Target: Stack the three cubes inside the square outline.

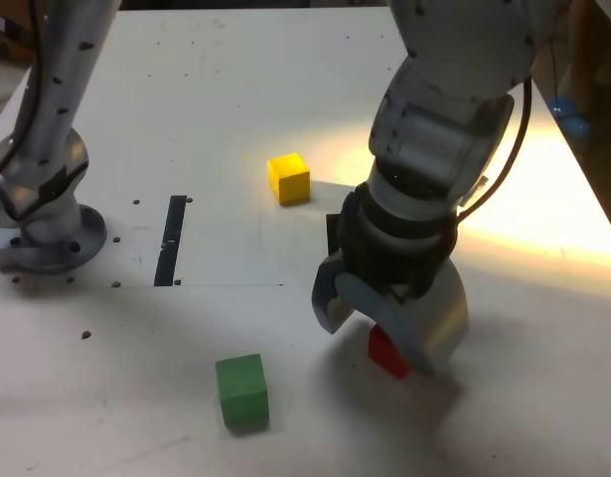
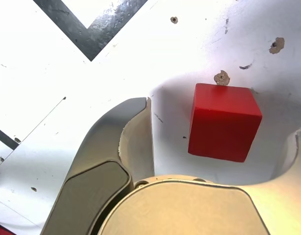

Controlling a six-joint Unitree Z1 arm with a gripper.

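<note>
Standing nearest on the white, dark-speckled tabletop [image 1: 86,397], a small matte green cube [image 1: 242,393] was seen left of centre in the exterior view, well apart from the other cubes. A little farther back and to the exterior view's right, a small matte red cube [image 2: 223,122] was partly covered by the grey metal gripper [image 1: 377,343], which was tilted down over it. The jaws were held apart, one on either side of the red cube. In the wrist view, bare tabletop was shown between the cube and both jaws, so nothing was clamped.

Beyond the gripper, in the exterior view, the flat black square outline with a white centre [image 2: 91,40] was mostly hidden; in the wrist view, one of its corners was shown, well apart from the red cube. No cube was seen on the part left visible.

Toward the exterior view's left, the arm's round grey base [image 1: 52,243] was set on the tabletop. Between the base and the gripper, a straight, narrow black strip [image 1: 171,240] was laid flat. Farthest of the cubes, a small matte yellow cube [image 1: 289,180] was placed near the middle from left to right, its far side bordered by warm light.
</note>
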